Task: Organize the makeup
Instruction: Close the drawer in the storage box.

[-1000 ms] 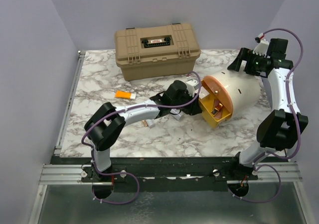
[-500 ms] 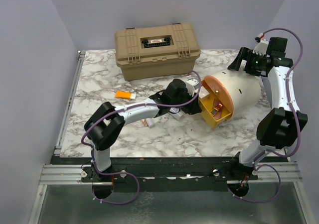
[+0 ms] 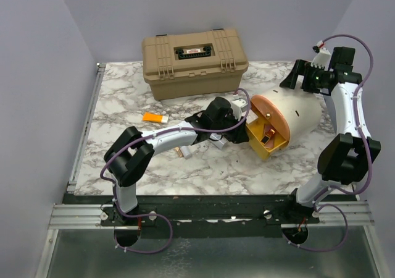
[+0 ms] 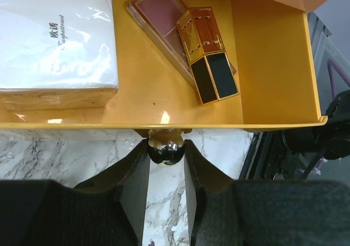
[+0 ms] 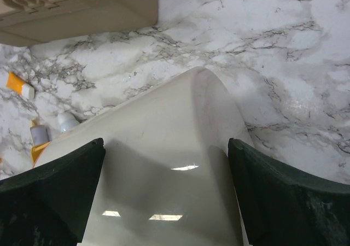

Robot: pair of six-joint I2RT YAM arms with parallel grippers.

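My left gripper (image 4: 165,153) is shut on the round shiny knob (image 4: 165,149) of a yellow drawer (image 4: 268,65) that sticks out of the cream-and-orange round case (image 3: 293,108). In the drawer lie a white wrapped box (image 4: 57,35), a pink blush palette (image 4: 156,8) and rose-gold and black sticks (image 4: 206,52). My right gripper (image 5: 165,147) is open, its fingers spread over the back of the cream case (image 5: 175,164) with nothing held. An orange tube (image 3: 154,117) lies on the table to the left; it also shows in the right wrist view (image 5: 16,85). Pale tubes (image 5: 65,120) lie beside the case.
The big tan hard case (image 3: 194,62) stands shut at the back of the marble table (image 3: 123,99). A few small pale items (image 3: 185,151) lie under my left arm. The table's metal rail (image 3: 86,123) runs along the left edge.
My right gripper has shifted slightly left over the cream case. My left gripper stays on the drawer knob.
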